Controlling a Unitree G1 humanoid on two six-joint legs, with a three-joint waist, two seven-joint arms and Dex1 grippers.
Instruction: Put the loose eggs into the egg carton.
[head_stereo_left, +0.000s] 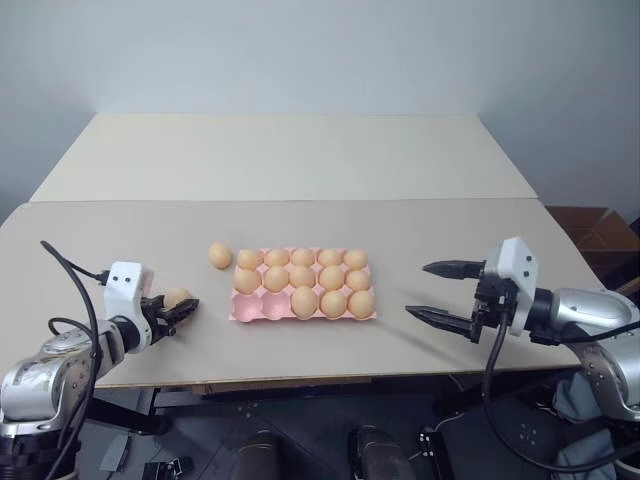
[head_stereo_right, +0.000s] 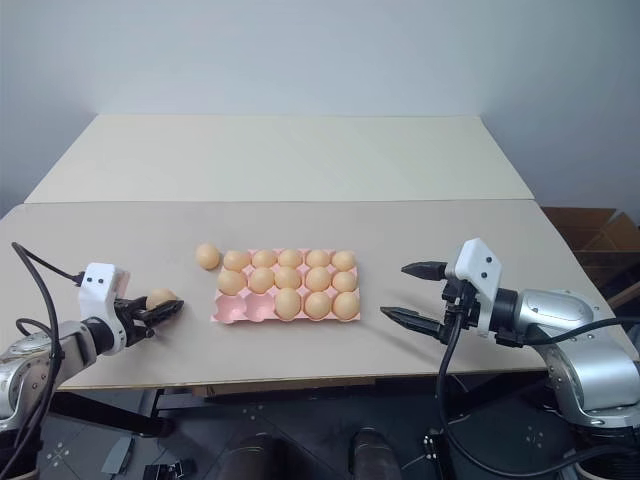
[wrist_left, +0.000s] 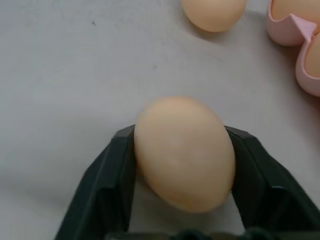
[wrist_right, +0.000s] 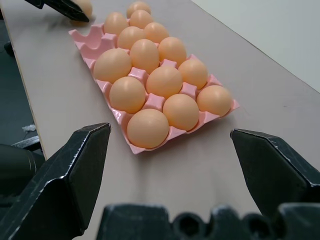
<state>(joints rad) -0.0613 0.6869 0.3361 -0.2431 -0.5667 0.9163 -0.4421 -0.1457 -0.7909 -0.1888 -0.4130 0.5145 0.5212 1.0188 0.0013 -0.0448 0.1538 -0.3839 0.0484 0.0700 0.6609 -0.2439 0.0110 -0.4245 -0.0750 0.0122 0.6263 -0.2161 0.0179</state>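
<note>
Left jaws (wrist_left: 182, 165) pinch 1 loose egg (wrist_left: 184, 152) at the surface's near left; right jaws (head_stereo_left: 442, 292) gape wide. Lift gently toward the egg carton's (head_stereo_left: 245, 309) 2 empty near-left cups; another egg (head_stereo_left: 219, 255) waits beside its far-left corner.

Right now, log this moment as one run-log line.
left gripper: shut on egg, at table level | right gripper: open, empty, right of carton | carton: two near-left cups empty | loose egg: by carton's far-left corner

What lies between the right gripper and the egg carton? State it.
Nothing: bare tabletop separates the right gripper from the egg carton. The left eye view shows this, and the right wrist view shows open table between the fingers and the carton's near edge.
</note>
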